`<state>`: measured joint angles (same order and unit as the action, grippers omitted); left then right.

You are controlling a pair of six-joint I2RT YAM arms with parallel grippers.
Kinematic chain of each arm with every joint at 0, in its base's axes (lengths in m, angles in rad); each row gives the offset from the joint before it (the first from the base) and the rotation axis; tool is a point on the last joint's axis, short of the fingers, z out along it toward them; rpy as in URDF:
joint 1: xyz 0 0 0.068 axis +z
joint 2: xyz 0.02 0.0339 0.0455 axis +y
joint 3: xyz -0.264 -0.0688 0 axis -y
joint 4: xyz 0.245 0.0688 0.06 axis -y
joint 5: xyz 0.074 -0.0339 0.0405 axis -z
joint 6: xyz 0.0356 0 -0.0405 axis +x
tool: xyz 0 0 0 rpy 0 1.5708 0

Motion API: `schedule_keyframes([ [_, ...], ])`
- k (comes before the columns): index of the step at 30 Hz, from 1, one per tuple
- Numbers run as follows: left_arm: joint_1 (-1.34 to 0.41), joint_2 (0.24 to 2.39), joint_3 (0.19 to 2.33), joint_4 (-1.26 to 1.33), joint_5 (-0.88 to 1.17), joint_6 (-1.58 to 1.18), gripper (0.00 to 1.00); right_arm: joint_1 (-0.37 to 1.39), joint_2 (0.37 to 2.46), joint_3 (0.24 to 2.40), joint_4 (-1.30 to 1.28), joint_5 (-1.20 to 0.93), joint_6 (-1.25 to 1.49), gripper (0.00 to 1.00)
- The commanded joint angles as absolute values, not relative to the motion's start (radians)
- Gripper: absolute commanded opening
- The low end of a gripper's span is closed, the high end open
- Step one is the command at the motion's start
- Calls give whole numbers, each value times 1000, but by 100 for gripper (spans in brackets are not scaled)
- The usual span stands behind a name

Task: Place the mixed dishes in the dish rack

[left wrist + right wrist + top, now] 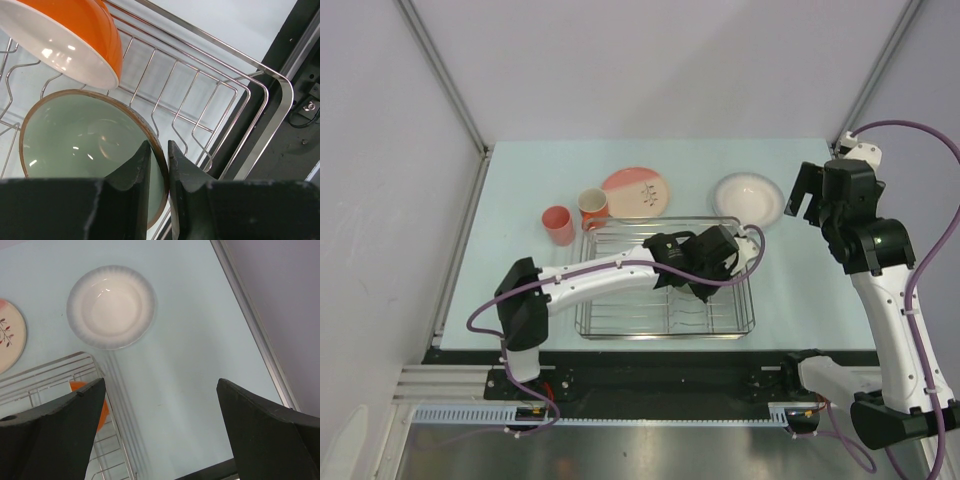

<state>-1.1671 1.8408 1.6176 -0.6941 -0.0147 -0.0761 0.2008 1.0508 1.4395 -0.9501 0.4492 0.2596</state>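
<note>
- Top view: the dish rack [620, 305] sits in the middle of the surface [800, 290].
- Four dishes stand outside it, along its far side: the pink tumbler [558, 225], the orange mug [593, 208], the pink-and-cream plate [638, 190] and the white shallow plate [748, 197].
- The left tool [698, 285] reaches down into the rack's right half, and its arm hides what lies there. The right tool [798, 195] hangs just beside the white plate.
- Left wrist view: two bowls are inside the rack. The orange bowl [70, 40] leans on edge among the wires.
- The pale green bowl [90, 145] is tilted nearer the camera. The left tool [159, 147] pinches its rim, one finger inside the bowl and one outside.
- Right wrist view: the right tool [160, 430] is spread wide with nothing between its fingers. The white shallow plate [111, 306] lies flat on the surface [190, 340] beyond it, apart from the rack's corner [50, 372].
- Progress, as I judge it: two of the six dishes are in the rack. The green bowl is gripped, so it may not be settled yet.
- The tumbler, the mug and both plates are left to load, and the white plate is the one nearest the free tool.
</note>
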Motion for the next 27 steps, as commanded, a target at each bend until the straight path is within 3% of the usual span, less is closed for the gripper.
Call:
schedule_keyframes([
  [1,-1143,1839,1634,-695,-25,-66,0,207,1032,1439,-913,486,247,100],
  [8,-1097,1770,1791,-750,98,-35,0,222,1032,1433,-907,494,239,100],
  [13,-1013,1738,1893,-769,441,-98,0,239,1014,1411,-907,520,222,100],
  [16,-948,1720,1847,-675,646,-239,0,242,999,1394,-904,529,218,100],
  [18,-927,1703,1813,-649,675,-271,0,245,991,1388,-904,540,215,100],
  [23,-830,1622,1608,-311,785,-526,0,255,985,1382,-897,563,201,100],
  [25,-815,1569,1490,-68,766,-738,0,258,991,1381,-896,566,201,100],
  [27,-833,1566,1511,-35,708,-761,0,256,999,1382,-894,561,202,100],
])
